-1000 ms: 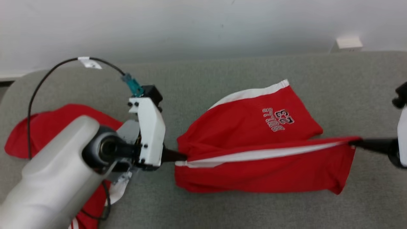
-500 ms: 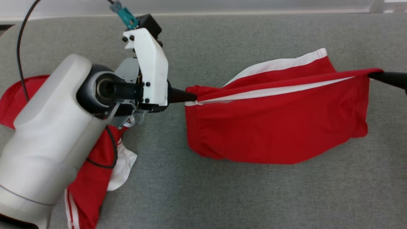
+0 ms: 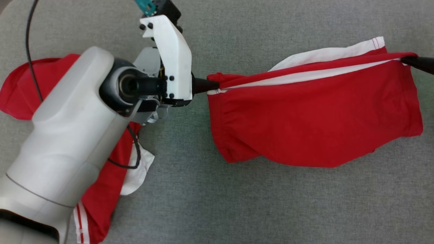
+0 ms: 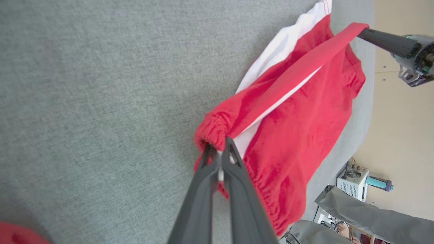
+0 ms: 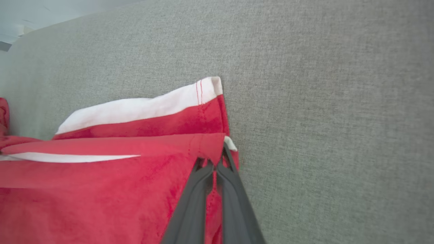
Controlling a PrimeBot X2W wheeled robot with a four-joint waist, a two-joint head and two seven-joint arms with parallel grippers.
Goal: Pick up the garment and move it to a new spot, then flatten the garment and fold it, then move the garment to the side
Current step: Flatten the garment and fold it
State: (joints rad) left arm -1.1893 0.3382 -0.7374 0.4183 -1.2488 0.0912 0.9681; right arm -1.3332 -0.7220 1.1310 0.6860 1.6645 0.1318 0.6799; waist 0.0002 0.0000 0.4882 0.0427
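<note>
Pair of red shorts, white stripe down the side, strung between both grippers at centre-right of the head view; top edge pulled taut in a near-straight line running from mid-frame to the upper right edge; rest of the cloth sags below that line toward the grey fabric surface; cannot tell whether the lower hem rests on it. A white-hemmed leg end lies behind the taut edge, toward the upper right of the frame.

left gripper at mid-frame, upper half; pinched tight on the gathered waistband corner; in the left wrist view its two dark fingers meet at centre with red cloth bunched at their tips.

right gripper enters from the upper right edge; clamped on the opposite corner; in the right wrist view its fingers lie together low at centre, hem draped over the tips.

second red garment crumpled on the same surface at far left, partly hidden under the pale left forearm; its white stripes show at the bottom left corner; black cable runs down the upper left of the frame.
</note>
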